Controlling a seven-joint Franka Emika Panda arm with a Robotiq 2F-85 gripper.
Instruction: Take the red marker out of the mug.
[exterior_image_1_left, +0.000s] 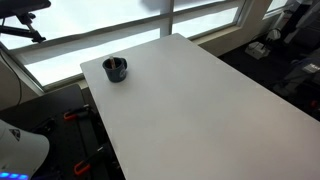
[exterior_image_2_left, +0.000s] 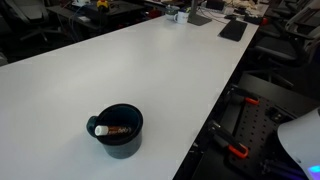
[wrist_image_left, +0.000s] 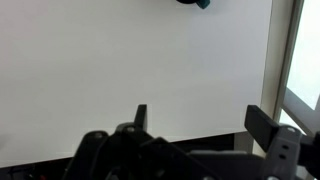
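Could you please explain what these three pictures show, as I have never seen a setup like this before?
All three pictures show the same moment from different cameras. Two cameras stand outside the robot arm and look at a white table. The third camera sits on the arm's wrist and looks out past the gripper, a claw with two fingers. The fingers are wide apart and hold nothing. A dark mug stands on the table. It shows in both exterior views and only just at the top edge of the wrist view. The red marker lies inside the mug and has not been taken out yet.
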